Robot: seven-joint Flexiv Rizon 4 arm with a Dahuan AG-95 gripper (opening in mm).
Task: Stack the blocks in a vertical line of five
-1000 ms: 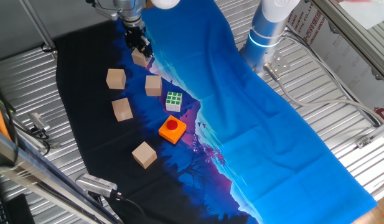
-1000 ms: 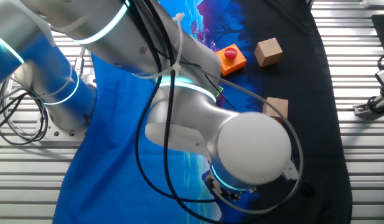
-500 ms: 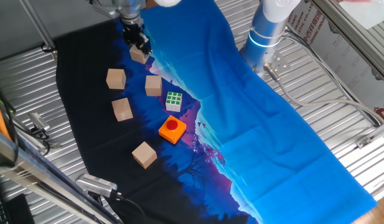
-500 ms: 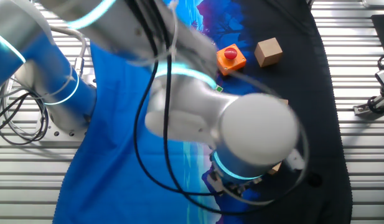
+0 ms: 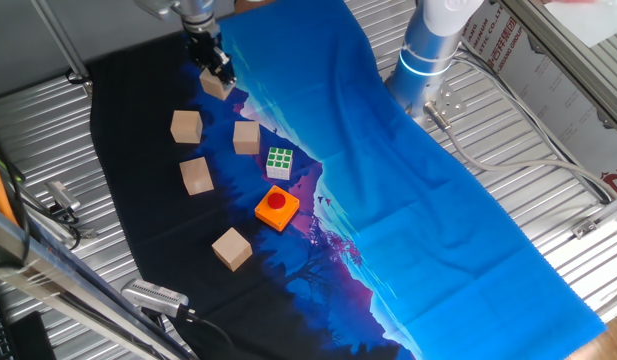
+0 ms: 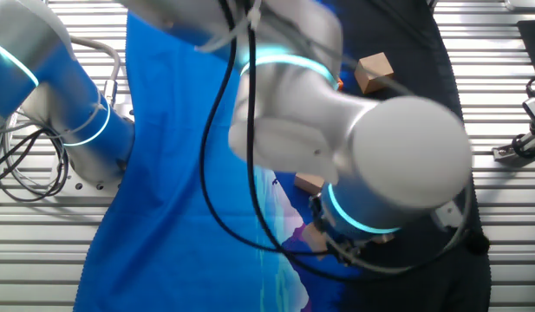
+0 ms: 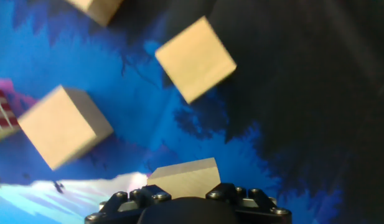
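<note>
At the mat's point(image 5: 138, 150) 12 o'clock edge, a block point(image 5: 217, 86) is clamped in the gripper point(image 5: 214, 72); four blocks point(image 5: 196, 175) are left lying toward 6 o'clock.

Five plain tan wooden cubes. One block point(image 5: 217, 85) sits pinched in the gripper point(image 5: 214, 72), off the cloth. Just below it lie two point(image 5: 186, 127) point(image 5: 246, 137), a fourth point(image 5: 196, 175) beyond them, and the fifth point(image 5: 231, 248) well apart, all separate.
</note>
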